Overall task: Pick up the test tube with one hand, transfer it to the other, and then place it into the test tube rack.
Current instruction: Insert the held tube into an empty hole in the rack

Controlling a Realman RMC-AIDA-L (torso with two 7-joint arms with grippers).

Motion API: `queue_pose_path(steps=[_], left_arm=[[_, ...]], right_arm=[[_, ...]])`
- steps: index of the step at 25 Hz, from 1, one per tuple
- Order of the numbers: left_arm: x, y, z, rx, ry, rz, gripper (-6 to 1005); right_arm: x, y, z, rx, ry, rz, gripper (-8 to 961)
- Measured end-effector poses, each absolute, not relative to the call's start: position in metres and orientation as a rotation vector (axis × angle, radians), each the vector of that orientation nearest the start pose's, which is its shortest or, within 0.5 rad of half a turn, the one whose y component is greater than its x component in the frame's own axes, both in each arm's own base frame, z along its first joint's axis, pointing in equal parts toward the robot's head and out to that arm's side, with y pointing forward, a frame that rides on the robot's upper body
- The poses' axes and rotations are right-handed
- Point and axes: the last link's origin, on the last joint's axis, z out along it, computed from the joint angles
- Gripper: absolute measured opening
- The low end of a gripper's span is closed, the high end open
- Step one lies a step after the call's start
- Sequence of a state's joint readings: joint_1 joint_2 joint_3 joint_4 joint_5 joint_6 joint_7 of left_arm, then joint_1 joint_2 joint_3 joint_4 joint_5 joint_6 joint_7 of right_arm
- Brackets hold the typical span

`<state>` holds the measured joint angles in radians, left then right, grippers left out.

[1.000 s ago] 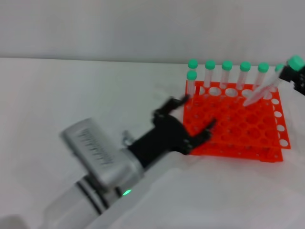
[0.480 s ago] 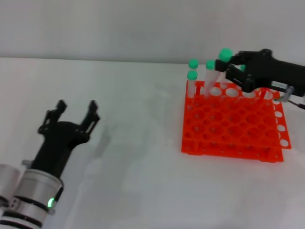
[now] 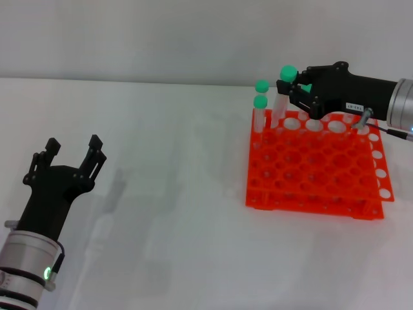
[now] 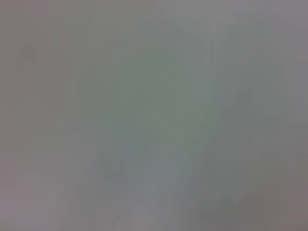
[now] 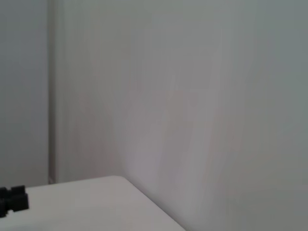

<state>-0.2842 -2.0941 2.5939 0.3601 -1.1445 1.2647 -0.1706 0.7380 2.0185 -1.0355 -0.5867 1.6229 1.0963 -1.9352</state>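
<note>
In the head view my right gripper (image 3: 293,90) is shut on the test tube (image 3: 279,106). The tube's green cap sticks up above the fingers, and the tube is tilted with its lower end at the back-left holes of the orange-red test tube rack (image 3: 310,171). Two other green-capped tubes (image 3: 261,97) stand upright in the rack's back-left corner, just left of the held one. My left gripper (image 3: 71,152) is open and holds nothing, far from the rack at the lower left over the white table. Neither wrist view shows the tube or the rack.
The white table (image 3: 161,142) runs back to a pale wall. My right forearm (image 3: 387,103) reaches in over the rack's back-right edge and hides that part of the back row. A small black part (image 5: 12,204) shows in the right wrist view.
My left arm has drawn back from beside the rack to the lower left, its gripper open. My right gripper has carried the tube leftward along the back row and lowered it.
</note>
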Motion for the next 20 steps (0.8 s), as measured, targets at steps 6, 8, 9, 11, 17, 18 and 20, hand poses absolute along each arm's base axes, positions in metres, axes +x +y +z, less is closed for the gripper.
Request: queue_pose_path(steps=[6, 8, 9, 11, 17, 18, 20], left_arm=[[-0.315, 0.281, -0.044, -1.515, -0.717, -0.892, 833], [-0.315, 0.282, -0.044, -1.514, -0.717, -0.892, 833], [-0.315, 0.282, -0.044, -1.514, -0.717, -0.892, 833], [-0.315, 0.282, -0.044, -1.513, -0.717, -0.892, 833], [-0.316, 0.282, -0.044, -1.513, -0.718, -0.892, 833], [-0.316, 0.282, -0.044, -1.513, -0.718, -0.892, 833], [-0.316, 0.281, -0.044, -1.512, -0.719, -0.891, 833]], right_arm=[[0.178, 0.438, 0.002, -2.461, 0.275, 0.662, 202], [0.178, 0.438, 0.000, -2.467, 0.283, 0.647, 203], [0.178, 0.438, -0.001, -2.468, 0.288, 0.643, 203], [0.177, 0.438, -0.002, -2.475, 0.296, 0.641, 203], [0.178, 0.439, -0.006, -2.473, 0.307, 0.623, 204], [0.178, 0.438, -0.007, -2.474, 0.310, 0.621, 204], [0.179, 0.439, -0.008, -2.473, 0.317, 0.620, 205]])
